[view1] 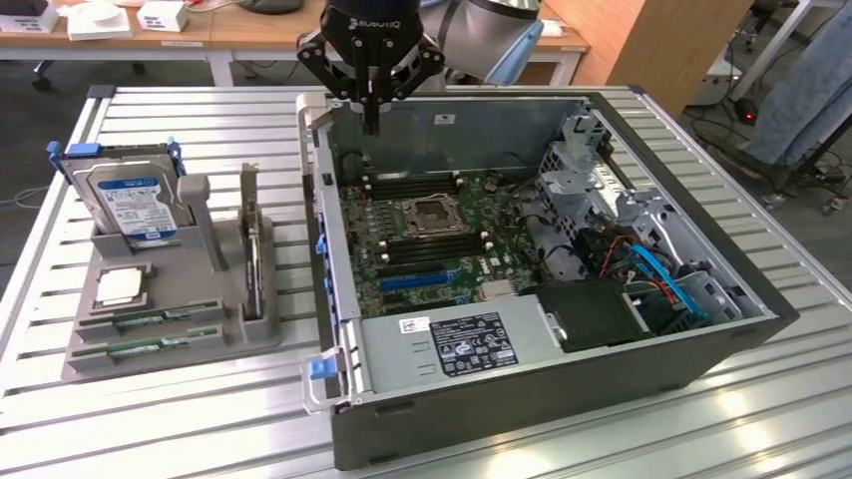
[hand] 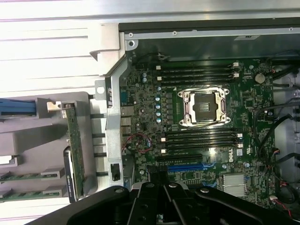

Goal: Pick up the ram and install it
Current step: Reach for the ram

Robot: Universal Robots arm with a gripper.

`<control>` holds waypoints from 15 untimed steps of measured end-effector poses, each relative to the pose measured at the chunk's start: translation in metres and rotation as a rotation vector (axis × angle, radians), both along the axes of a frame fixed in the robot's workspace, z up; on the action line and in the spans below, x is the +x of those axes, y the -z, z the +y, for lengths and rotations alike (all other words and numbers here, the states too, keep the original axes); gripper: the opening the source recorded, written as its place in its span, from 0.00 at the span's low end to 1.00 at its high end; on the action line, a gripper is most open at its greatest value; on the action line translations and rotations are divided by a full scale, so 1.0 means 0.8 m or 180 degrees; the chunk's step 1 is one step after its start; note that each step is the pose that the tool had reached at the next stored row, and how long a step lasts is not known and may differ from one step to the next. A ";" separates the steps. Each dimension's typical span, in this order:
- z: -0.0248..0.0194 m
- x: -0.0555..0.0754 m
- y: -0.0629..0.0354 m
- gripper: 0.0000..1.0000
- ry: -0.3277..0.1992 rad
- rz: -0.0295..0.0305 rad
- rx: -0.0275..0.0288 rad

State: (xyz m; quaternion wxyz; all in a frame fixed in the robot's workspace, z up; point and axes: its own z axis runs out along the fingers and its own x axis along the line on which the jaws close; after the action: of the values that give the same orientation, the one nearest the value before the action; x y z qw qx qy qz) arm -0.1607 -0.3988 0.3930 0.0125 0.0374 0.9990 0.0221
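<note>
Two slim green ram sticks (view1: 158, 320) (hand: 18, 177) lie flat in the front slots of a grey holder (view1: 174, 344) at the exterior view's left. My gripper (view1: 373, 125) hangs shut above the far edge of the motherboard (view1: 426, 230), with nothing between its fingers and well away from the ram. Its black body (hand: 164, 206) also appears in the wrist view. The motherboard's black memory slots (view1: 399, 185) (hand: 197, 72) run on both sides of the processor socket (view1: 433, 215) (hand: 205, 108).
The open computer case (view1: 692, 349) holds a power supply (view1: 453, 344), drive cage and cables (view1: 665, 279). In the holder stand a silver hard drive (view1: 134, 205), an upright green card (view1: 250, 249) (hand: 75, 150) and a small silver chip (view1: 120, 287). Desks stand behind the slatted table (view1: 200, 419).
</note>
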 end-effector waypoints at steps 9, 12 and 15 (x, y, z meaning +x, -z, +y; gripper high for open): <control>0.0000 0.000 0.000 0.09 0.0000 0.0000 0.0000; 0.0000 -0.001 0.000 0.09 0.0000 -0.0001 0.0000; 0.0000 -0.008 0.000 0.09 0.0000 0.0000 0.0000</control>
State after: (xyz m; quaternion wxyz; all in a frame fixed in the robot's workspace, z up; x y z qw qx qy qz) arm -0.1668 -0.3989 0.3930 0.0125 0.0374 0.9990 0.0221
